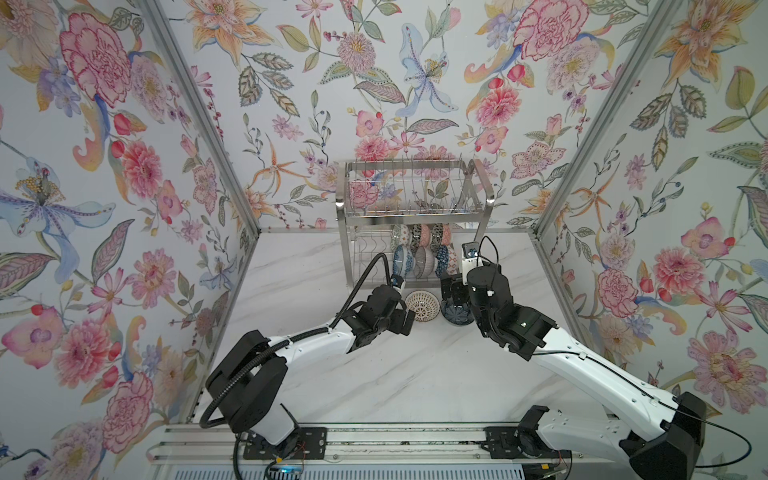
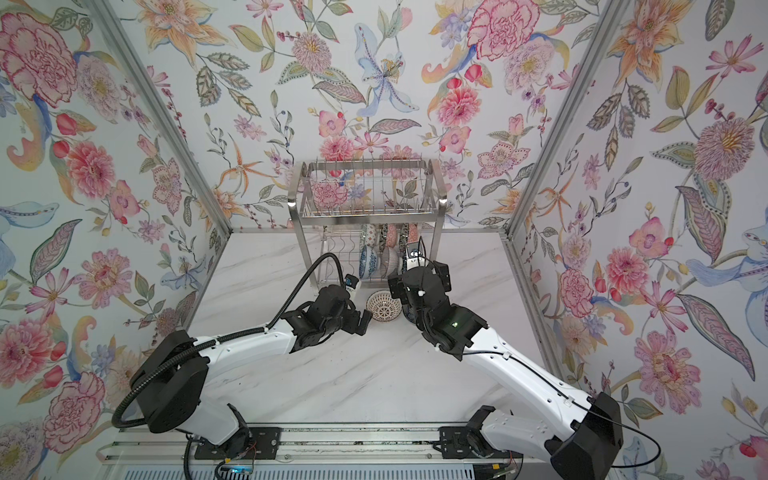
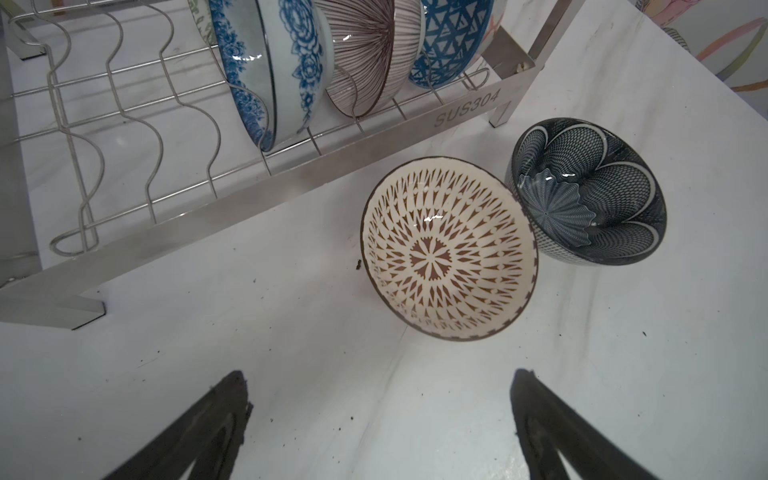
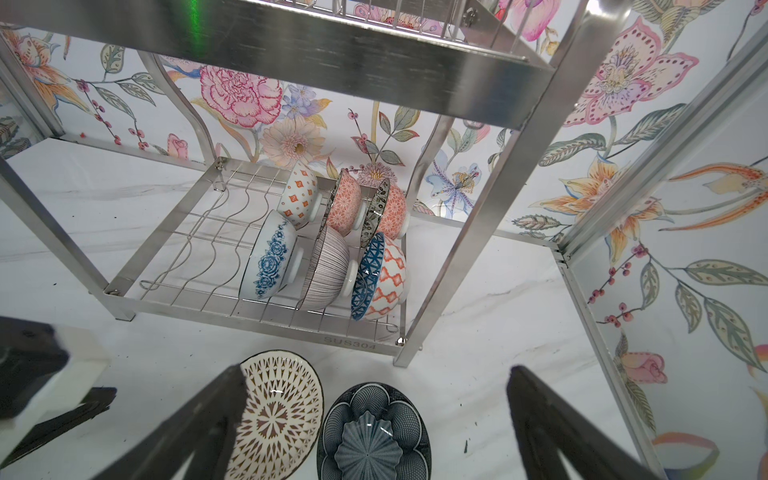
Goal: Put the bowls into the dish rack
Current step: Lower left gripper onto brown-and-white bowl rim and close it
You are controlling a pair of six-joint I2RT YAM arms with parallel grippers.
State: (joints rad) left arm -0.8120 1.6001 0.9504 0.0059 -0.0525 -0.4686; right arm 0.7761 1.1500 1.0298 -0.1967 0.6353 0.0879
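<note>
Left gripper (image 3: 380,415) gapes wide and empty over the table (image 3: 291,374). Just ahead sits a cream-and-brown bowl (image 3: 449,249), with a dark blue bowl (image 3: 586,191) just beside it. That makes two loose. Right gripper (image 4: 376,386), equally wide and empty, has the dark one below its spread fingers. Further back, on the lower tier of the dish rack (image 4: 257,324), stand six bowls (image 4: 328,266) on edge in two rows, perhaps more, since they overlap.

In both top views the right arm (image 1: 490,297) covers much of the dark blue bowl (image 1: 456,317) — its far side is hidden. In the right wrist view the picture's edge cuts off this bowl and the cream bowl (image 4: 278,415), whose side a finger (image 4: 199,424) hides.
</note>
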